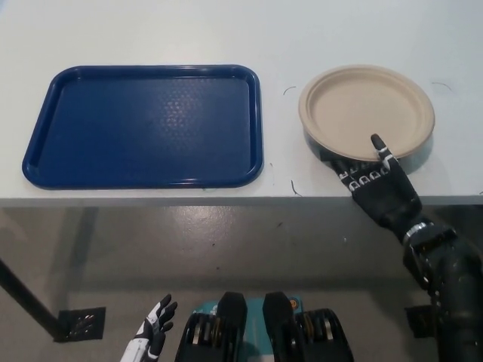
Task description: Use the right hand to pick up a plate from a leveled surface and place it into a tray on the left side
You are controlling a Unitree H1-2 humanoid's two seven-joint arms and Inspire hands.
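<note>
Head view, looking steeply down. A pale worktop (151, 30) fills the upper half of the frame; its near edge runs across the middle, with a grey floor (226, 249) below it.

A beige round plate (362, 105) lies flat on a dark object on the worktop at about 2 o'clock from the frame centre. Its near rim stands slightly above the surface and casts a dark shadow beneath. No brand, label or writing can be read on the plate.

A dark blue rectangular tray (68, 151) with rounded corners lies flat at about 10 o'clock, well apart from the plate. Its floor has a fine textured pattern; no lettering can be made out on it. Nothing lies in the tray.

The black right robot hand (375, 185) enters from 5 o'clock and meets the plate at its near edge, at the plate's 6 o'clock. Most fingers (355, 177) reach under the rim, while one finger lies on top of the rim, so the hand is pinched narrowly on the plate's edge. The plate rests on the dark object, not lifted.

The white left robot hand (153, 333) rests low at 7 o'clock, below the level of the worktop, holding nothing, with its fingers spread.

A few thin dark marks (290, 89) show on the worktop near the plate; they form no readable characters.
</note>
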